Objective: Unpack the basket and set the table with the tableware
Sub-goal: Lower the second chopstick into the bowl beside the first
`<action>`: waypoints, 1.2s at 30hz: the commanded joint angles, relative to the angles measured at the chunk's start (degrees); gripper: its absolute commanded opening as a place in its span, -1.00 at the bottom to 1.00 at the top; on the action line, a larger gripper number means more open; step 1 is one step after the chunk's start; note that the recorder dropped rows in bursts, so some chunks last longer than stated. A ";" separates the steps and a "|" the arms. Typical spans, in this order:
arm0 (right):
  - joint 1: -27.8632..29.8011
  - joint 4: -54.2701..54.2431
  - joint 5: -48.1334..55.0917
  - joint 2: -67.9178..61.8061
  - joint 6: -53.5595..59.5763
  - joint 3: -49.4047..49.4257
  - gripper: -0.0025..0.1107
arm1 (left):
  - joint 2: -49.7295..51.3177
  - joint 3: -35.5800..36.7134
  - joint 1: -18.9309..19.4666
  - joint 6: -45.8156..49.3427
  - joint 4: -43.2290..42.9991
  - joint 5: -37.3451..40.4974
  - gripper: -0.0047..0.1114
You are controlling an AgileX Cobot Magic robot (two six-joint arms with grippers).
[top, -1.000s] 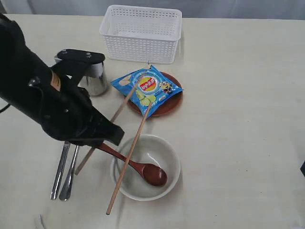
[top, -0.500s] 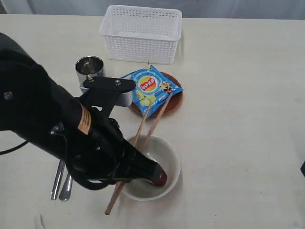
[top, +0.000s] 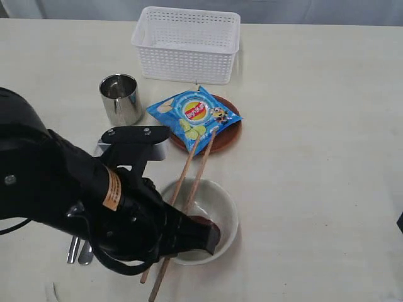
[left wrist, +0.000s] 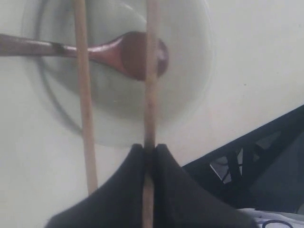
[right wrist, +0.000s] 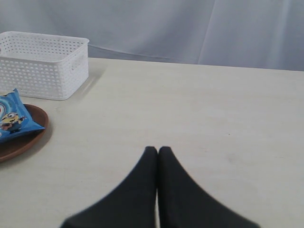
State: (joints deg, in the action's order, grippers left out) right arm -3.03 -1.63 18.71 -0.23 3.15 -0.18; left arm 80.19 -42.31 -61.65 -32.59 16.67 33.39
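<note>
Basket [top: 186,44] is sitting at the far side of the table [top: 315,157] and is looking emptied, as far as the exterior view shows.

Tableware is lying out:
- Cup [top: 119,99] is standing upright near the basket.
- Plate [top: 232,133] is sitting near the cup and carrying the blue chip bag [top: 194,113].
- Bowl [top: 221,207] is holding the spoon [left wrist: 137,54].
- Knife and fork [top: 79,251] are peeking out from under the left arm, mostly hidden.
- 1 chopstick is lying across the bowl, its far end reaching the plate, and another is held above the bowl.

Left gripper [left wrist: 148,151] is pinching 1 chopstick [left wrist: 152,80] just outside the bowl rim, jaws clamped on it. Right gripper [right wrist: 157,153] is hovering clenched on nothing, well apart from everything.

Judgement: unpacking is looking done. What is remaining is straightening the chopsticks and perhaps taking the bag off the plate.

Tabletop is showing pale cream with faint specks. A grey curtain [right wrist: 199,28] is hanging behind it.
</note>
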 commanded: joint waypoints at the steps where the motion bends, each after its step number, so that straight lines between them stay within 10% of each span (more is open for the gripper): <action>1: 0.12 0.00 -0.14 0.23 0.15 0.18 -0.96 | -0.57 0.23 -0.37 0.86 0.12 0.07 -0.92; 36: 0.12 0.00 -0.14 0.23 0.15 0.18 -0.96 | 2.98 -0.10 -0.26 -0.22 0.12 -4.68 -0.91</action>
State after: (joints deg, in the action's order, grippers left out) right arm -3.03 -1.63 18.71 -0.23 3.15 -0.18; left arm 83.29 -42.18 -61.65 -32.51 16.67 30.37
